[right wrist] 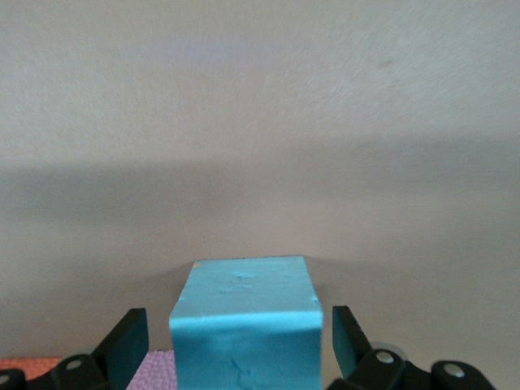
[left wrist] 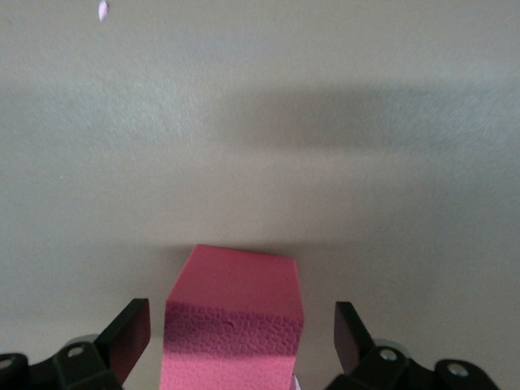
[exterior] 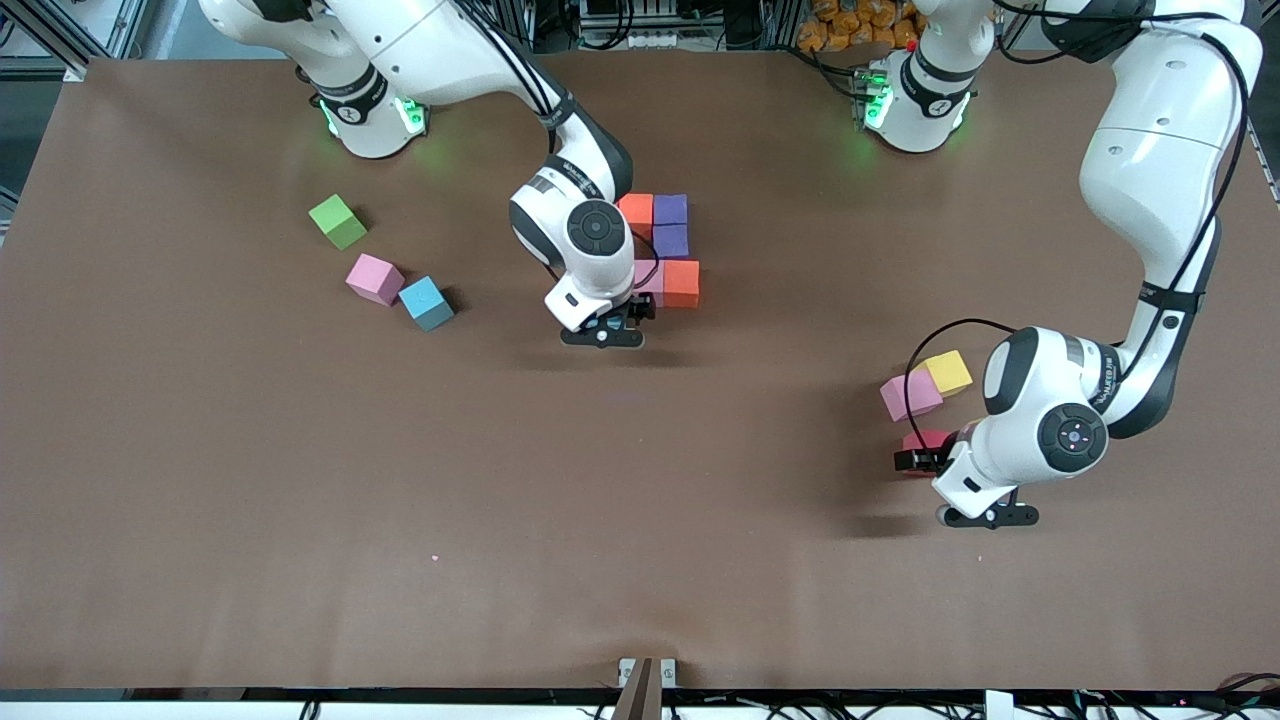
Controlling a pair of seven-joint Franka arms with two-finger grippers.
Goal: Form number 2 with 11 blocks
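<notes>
The table (exterior: pixel 640 520) is carrying the partly built number 2 (exterior: pixel 668 250) at its centre. The right gripper (right wrist: pixel 236 345) is standing there, fingers (right wrist: pixel 126 345) spread wide around a light blue block (right wrist: pixel 244 325). The left gripper (left wrist: pixel 240 341) is sitting at 4 o'clock from it, fingers wide beside a red block (left wrist: pixel 236 325).

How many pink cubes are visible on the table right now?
3. One lies beside the loose light blue cube, one touches the yellow cube, and one sits in the cluster, partly hidden by the right arm.
</notes>
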